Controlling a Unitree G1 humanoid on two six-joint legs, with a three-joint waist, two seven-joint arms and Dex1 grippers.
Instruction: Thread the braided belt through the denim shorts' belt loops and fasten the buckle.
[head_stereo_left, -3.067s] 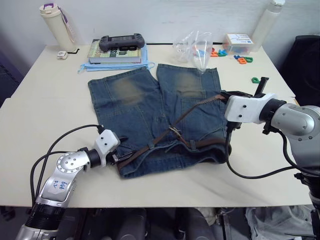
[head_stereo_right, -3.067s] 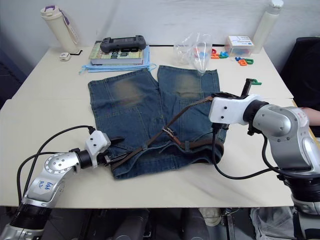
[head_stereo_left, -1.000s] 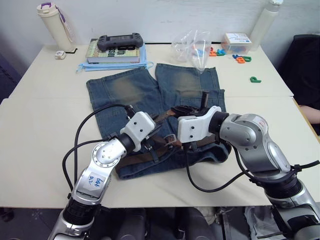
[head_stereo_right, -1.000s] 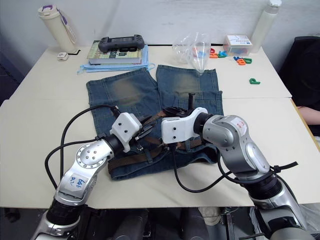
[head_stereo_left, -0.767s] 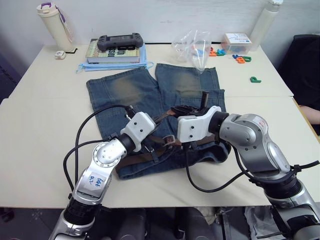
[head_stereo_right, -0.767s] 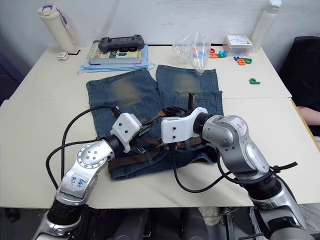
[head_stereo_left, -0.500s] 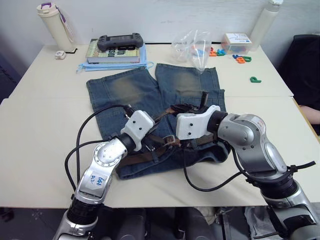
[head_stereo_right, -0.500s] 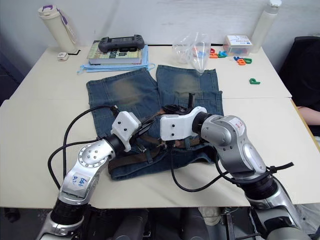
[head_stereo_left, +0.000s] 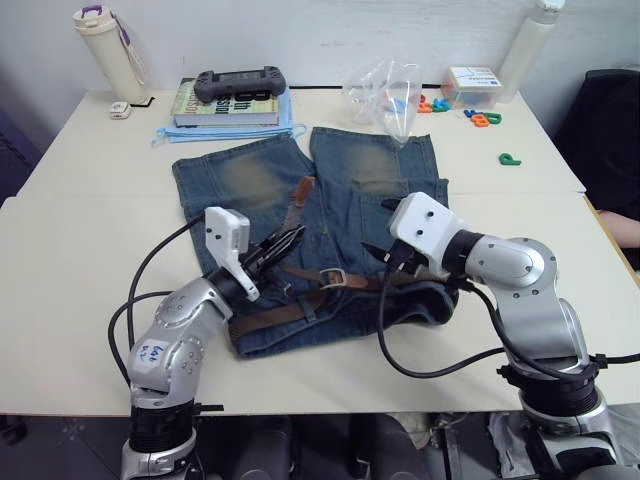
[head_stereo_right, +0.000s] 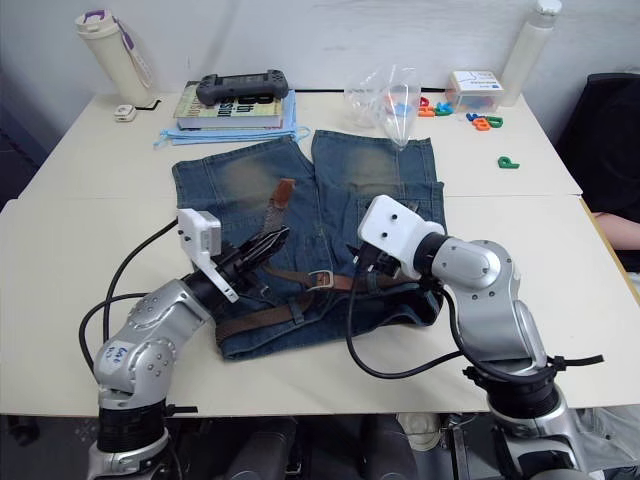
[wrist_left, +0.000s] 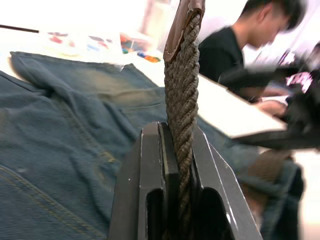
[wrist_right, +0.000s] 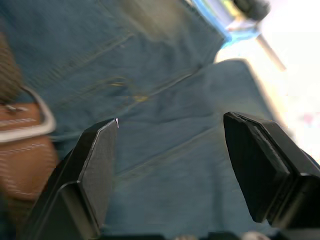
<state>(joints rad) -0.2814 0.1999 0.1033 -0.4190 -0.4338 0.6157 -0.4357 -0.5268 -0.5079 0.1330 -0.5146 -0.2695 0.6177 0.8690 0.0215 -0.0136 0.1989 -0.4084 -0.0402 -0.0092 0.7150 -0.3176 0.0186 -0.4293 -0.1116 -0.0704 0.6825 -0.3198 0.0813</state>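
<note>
Left wrist view: belt clamped, right claw released

I am pinching the belt in my left claw, its tan tip rising over the shorts spread on the bench. My right claw is hanging spread wide with nothing in it, just beside the buckle lying on the waistband. A loop is crossing the belt near the front edge.

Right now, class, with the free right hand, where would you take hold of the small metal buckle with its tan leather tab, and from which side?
Probably by the tan leather tab, not the metal buckle frame. It lies flat on the blue denim shorts, pointing toward the open right hand, so come from above on that side, fingers closing across the tab's width.
</note>
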